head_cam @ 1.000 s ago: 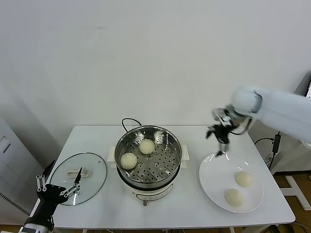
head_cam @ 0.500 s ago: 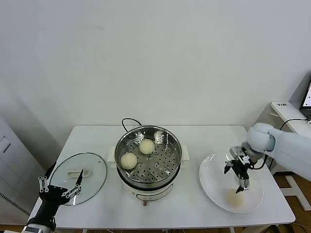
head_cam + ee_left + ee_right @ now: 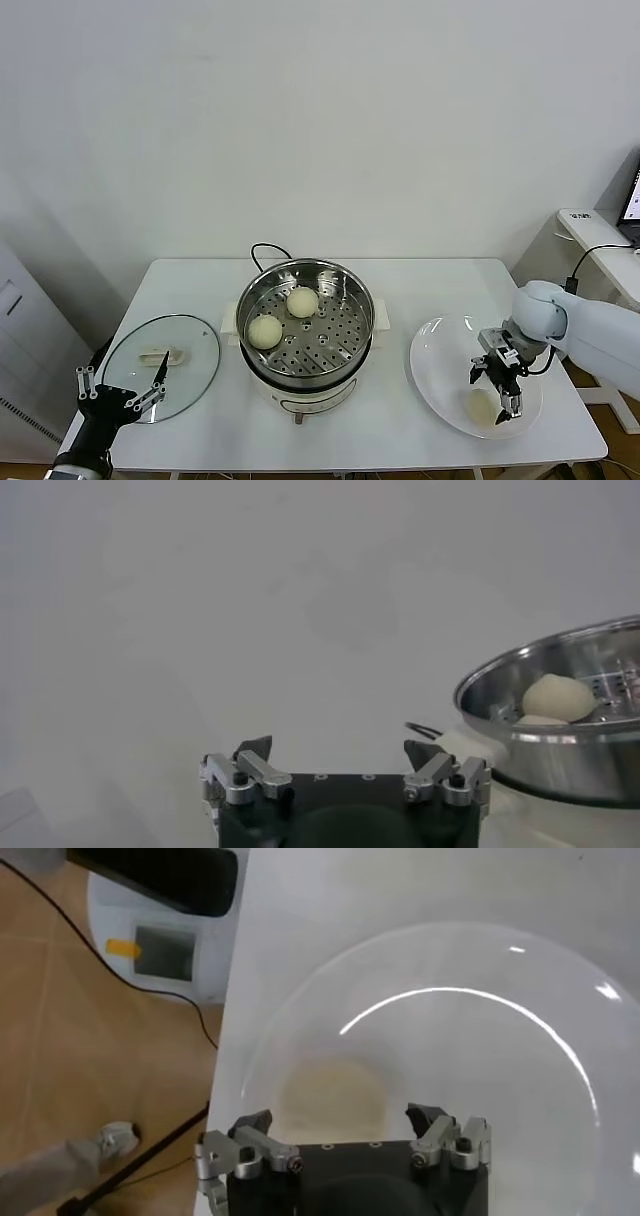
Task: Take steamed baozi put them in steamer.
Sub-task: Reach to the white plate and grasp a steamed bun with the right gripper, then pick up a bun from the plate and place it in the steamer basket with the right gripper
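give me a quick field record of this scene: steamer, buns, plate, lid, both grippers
steamer: table centre, uncovered
baozi in steamer: two
plate: right of steamer
baozi on plate: one visible, a second may be hidden by the gripper
glass lid: left of steamer
right gripper: open, over plate baozi
left gripper: open, idle by lid

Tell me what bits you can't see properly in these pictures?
- Second cream-white round bun on the flat white plate: head view, hidden under the open right gripper.
- Shiny round steel steamer: left wrist view, cut off by the edge.
- Plate bun: right wrist view, blurred.
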`<action>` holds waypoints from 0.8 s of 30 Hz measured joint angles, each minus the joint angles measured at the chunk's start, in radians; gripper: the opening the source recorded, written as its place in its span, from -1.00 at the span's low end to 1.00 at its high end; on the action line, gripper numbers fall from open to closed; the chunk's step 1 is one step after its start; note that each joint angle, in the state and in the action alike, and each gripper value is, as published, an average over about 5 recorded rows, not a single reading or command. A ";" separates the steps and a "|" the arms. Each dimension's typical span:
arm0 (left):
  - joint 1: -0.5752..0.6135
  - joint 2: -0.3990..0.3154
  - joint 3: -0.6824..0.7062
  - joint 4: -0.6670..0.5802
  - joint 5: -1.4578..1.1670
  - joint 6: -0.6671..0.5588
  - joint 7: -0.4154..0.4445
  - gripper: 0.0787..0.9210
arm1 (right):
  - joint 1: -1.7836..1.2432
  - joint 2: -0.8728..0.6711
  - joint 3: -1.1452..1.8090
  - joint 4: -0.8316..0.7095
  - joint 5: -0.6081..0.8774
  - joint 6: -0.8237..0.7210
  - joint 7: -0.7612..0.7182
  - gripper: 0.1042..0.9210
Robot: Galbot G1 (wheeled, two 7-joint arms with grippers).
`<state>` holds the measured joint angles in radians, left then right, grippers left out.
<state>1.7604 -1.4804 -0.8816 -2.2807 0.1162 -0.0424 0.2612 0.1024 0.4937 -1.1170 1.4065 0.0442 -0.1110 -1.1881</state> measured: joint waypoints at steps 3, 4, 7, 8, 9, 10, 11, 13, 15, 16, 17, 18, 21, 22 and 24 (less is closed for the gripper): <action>0.002 0.000 -0.002 0.000 0.000 -0.002 0.000 0.77 | -0.017 0.001 0.012 -0.001 -0.015 0.002 0.007 0.62; 0.003 0.000 -0.002 -0.001 0.000 -0.003 0.000 0.77 | -0.021 0.000 0.015 0.000 -0.019 0.002 0.009 0.57; 0.005 0.001 -0.002 -0.002 0.000 -0.004 0.000 0.77 | -0.028 0.000 0.024 0.001 -0.031 0.004 0.016 0.36; 0.005 0.001 -0.002 -0.002 0.000 -0.004 0.000 0.77 | -0.030 0.001 0.027 0.000 -0.035 0.004 0.018 0.29; 0.005 0.000 -0.002 -0.003 0.000 -0.005 0.000 0.77 | -0.031 0.002 0.030 0.000 -0.037 0.005 0.020 0.21; 0.004 -0.001 -0.002 -0.003 0.000 -0.005 0.000 0.77 | -0.032 0.002 0.032 0.000 -0.039 0.005 0.022 0.14; 0.004 -0.002 -0.003 -0.004 0.000 -0.006 0.000 0.77 | -0.033 0.003 0.034 0.001 -0.041 0.006 0.024 0.08; 0.006 -0.003 -0.003 -0.006 0.000 -0.007 0.000 0.77 | -0.032 0.005 0.035 0.004 -0.042 0.007 0.025 -0.07; 0.008 -0.004 -0.003 -0.008 0.000 -0.008 0.000 0.77 | -0.023 0.007 0.030 0.008 -0.039 0.009 0.023 -0.22; 0.008 -0.003 -0.004 -0.009 0.000 -0.008 0.001 0.77 | -0.015 0.008 0.026 0.009 -0.036 0.009 0.022 -0.28; 0.009 -0.003 -0.005 -0.009 0.000 -0.008 0.001 0.77 | -0.004 0.010 0.019 0.009 -0.030 0.010 0.021 -0.33; 0.009 -0.002 -0.006 -0.009 0.000 -0.009 0.001 0.77 | 0.013 0.013 0.009 0.008 -0.023 0.011 0.019 -0.39; 0.008 -0.002 -0.009 -0.010 -0.001 -0.009 0.001 0.77 | 0.086 0.024 -0.032 0.003 0.011 0.013 0.014 -0.47; 0.008 -0.002 -0.009 -0.010 -0.002 -0.009 0.001 0.77 | 0.119 0.030 -0.050 0.000 0.026 0.015 0.011 -0.48; 0.008 -0.005 -0.009 -0.010 -0.002 -0.010 0.001 0.77 | 0.191 0.049 -0.088 -0.007 0.065 0.020 0.006 -0.48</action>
<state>1.7681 -1.4850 -0.8910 -2.2905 0.1142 -0.0523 0.2618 0.2938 0.5422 -1.2046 1.3991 0.1090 -0.0912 -1.1817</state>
